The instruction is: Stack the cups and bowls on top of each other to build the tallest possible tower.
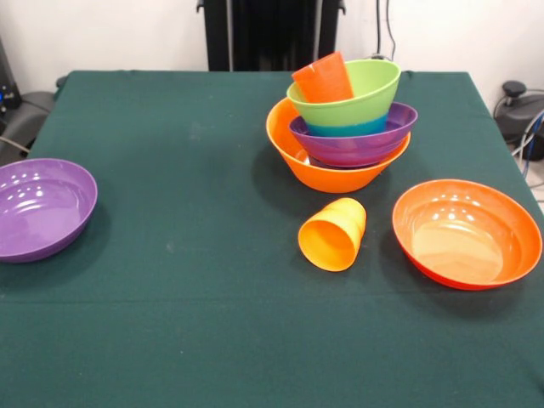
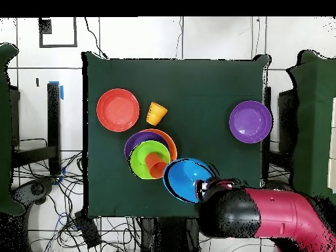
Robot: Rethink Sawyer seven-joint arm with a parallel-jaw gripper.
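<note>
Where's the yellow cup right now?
Front view: the yellow cup lies on its side between the stack and the red bowl.

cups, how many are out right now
2. The red-orange cup leans inside the lime green bowl on top of the stack. The yellow-orange cup lies on its side on the table, in front of the stack. Another could be hidden inside the nested bowls.
</note>
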